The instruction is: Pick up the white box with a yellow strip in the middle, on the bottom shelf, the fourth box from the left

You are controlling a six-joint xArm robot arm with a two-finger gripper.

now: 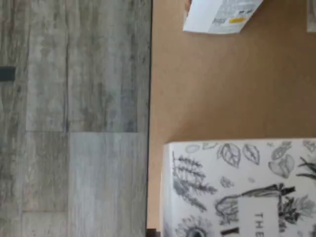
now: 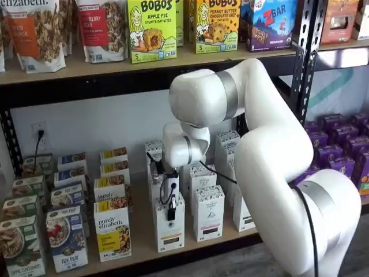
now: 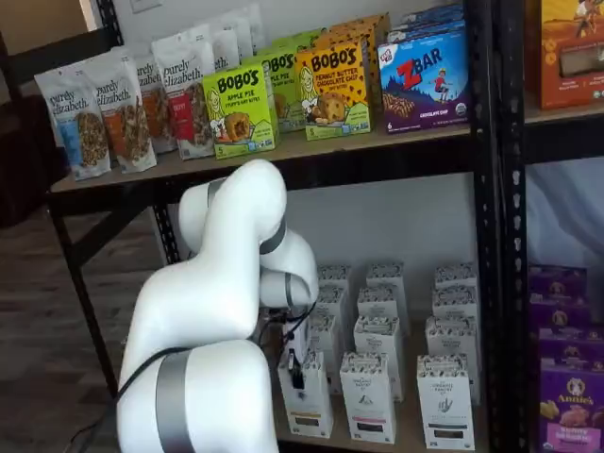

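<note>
gripper (image 2: 171, 211): hangs from the wrist onto the top of the white box (image 2: 169, 228), black fingers down over its upper front in both shelf views; the fingers look set on the carton, though a firm clamp cannot be confirmed, so the state is uncertain.

white box: front of its row on the bottom shelf (image 2: 144, 254), near the front rail, a similar white carton (image 2: 208, 212) just to its right and the purely elizabeth box (image 2: 112, 233) to its left. stands upright, long axis vertical, printed face toward the aisle, yellow band low on the front.

handling note: judged to be the grasp step. centre the fingers, close squarely across the narrow top, then lift straight up to avoid tipping neighbours.
</note>
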